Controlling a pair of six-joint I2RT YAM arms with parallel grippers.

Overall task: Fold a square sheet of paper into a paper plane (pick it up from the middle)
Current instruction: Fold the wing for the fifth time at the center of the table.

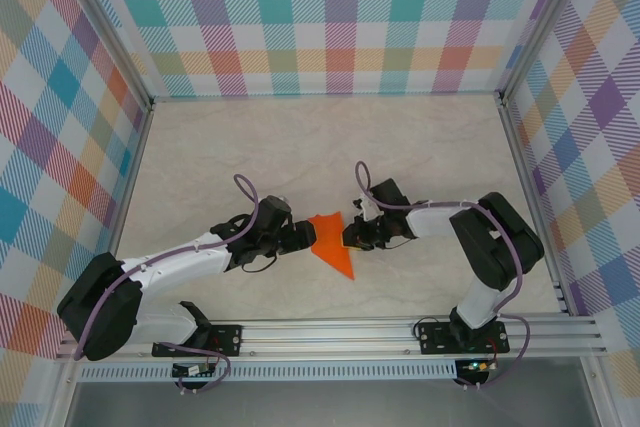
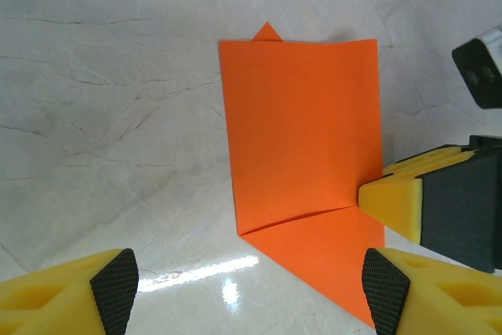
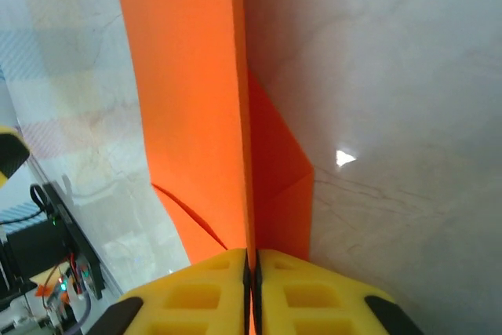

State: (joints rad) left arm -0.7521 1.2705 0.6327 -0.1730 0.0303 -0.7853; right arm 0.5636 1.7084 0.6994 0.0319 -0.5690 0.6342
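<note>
Top external view: two grippers are being shown on the table [image 1: 250, 147]. The left gripper [image 1: 297, 237] is being held with its jaws spread wide, just left of the one folded orange sheet [image 1: 331, 244] lying mid-table. At the sheet's right edge, the fold is being pinched by the right gripper [image 1: 352, 237].

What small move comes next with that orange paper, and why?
Probably the right hand pinches along the fold to sharpen the crease: it pinches the folded edge of the orange paper, and the left hand hangs open nearby.
</note>
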